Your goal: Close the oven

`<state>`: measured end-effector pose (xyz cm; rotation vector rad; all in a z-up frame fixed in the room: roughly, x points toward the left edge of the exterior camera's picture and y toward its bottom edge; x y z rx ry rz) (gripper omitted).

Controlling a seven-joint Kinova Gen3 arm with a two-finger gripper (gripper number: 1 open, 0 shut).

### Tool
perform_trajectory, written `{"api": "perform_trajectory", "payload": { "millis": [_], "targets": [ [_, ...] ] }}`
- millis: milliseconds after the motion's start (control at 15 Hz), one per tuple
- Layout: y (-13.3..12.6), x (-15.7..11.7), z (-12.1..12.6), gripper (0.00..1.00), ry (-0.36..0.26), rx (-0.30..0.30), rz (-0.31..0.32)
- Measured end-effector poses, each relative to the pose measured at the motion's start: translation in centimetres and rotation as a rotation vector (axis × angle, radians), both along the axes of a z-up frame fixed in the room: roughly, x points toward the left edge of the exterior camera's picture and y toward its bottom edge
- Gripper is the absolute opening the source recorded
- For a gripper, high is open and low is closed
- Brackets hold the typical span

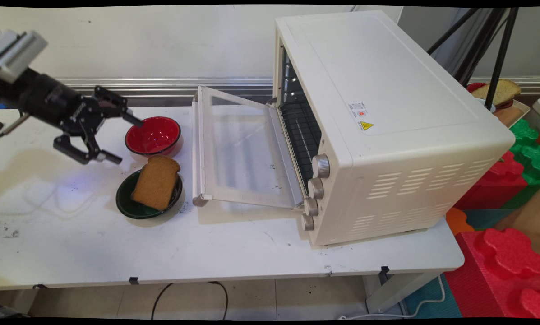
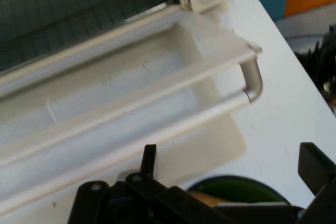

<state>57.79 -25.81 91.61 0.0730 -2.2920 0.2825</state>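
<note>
The black two-finger gripper point(image 1: 126, 138) hung open and empty beside the glossy red bowl point(image 1: 153, 135), above the brown toast slice point(image 1: 156, 181).

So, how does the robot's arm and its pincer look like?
The pincer is black, with two slim linkage fingers and small white lettering on its body. Behind it sits a black cylindrical wrist, then a pale grey ribbed block at the left edge. A thin cable hangs beneath.
</note>
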Motion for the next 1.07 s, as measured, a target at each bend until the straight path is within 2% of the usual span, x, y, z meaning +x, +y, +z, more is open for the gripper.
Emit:
{"api": "perform_trajectory", "payload": {
  "millis": [200,600,867,1067],
  "targets": [
    [-0.6,0.2,1.4,1.0,0.05,0.012,0.039],
    [-1.3,0.5,2.6,1.0,0.091,0.033,0.085],
    [-1.8,0.8,2.3,1.0,0.083,0.033,0.106],
    [-2.4,1.2,1.1,1.0,0.053,0.028,0.122]
  ]
}}
